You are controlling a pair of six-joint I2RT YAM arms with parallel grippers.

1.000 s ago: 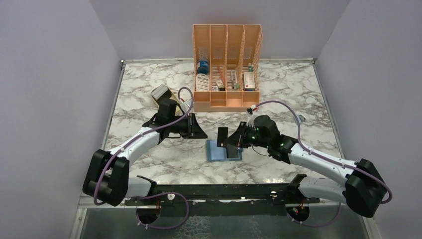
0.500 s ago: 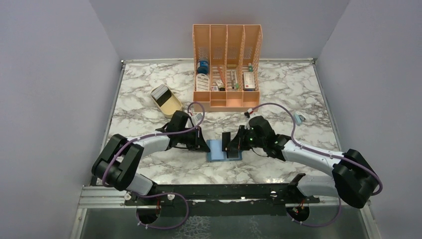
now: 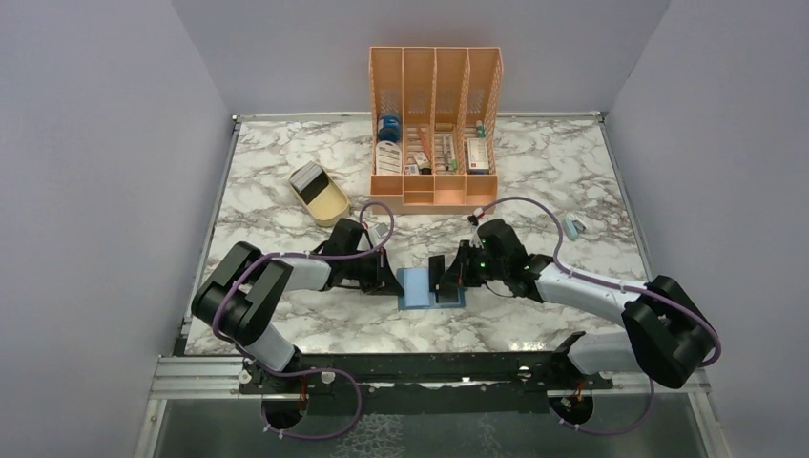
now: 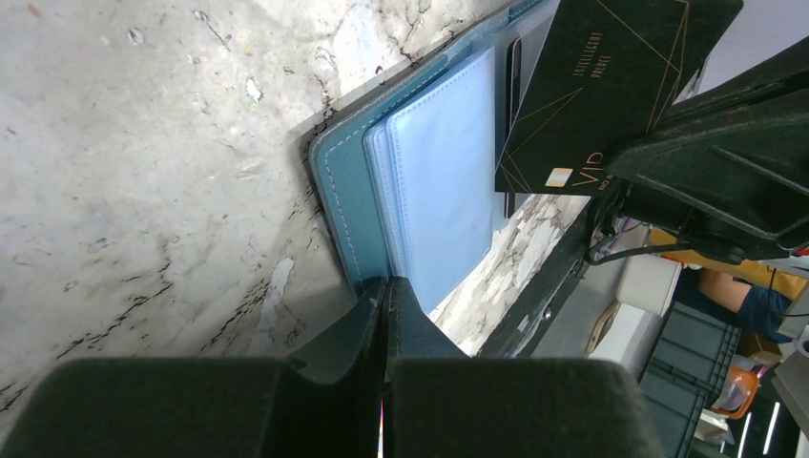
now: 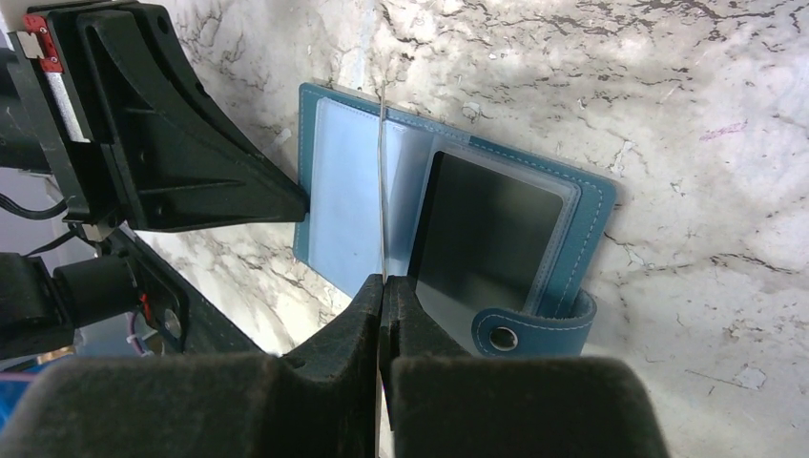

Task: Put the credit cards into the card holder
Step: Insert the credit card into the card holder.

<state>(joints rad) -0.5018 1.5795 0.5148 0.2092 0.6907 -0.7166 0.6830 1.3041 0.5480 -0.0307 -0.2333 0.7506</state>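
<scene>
Teal-blue folding card holder lies open, flat, frame centre. Left gripper closed on nothing, tips touching its left edge. Right gripper pinches dark gold-lined credit card upright over it. Behind: orange slotted plastic organiser, upper centre.

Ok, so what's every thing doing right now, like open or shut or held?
card holder: open, lying flat.
snap tab: undone.
left gripper: shut, tips at the holder's edge.
right gripper: shut on the black card.
black card: held over the open holder.
dark card: already tucked inside the holder.
orange organiser: upright, slots filled.
</scene>
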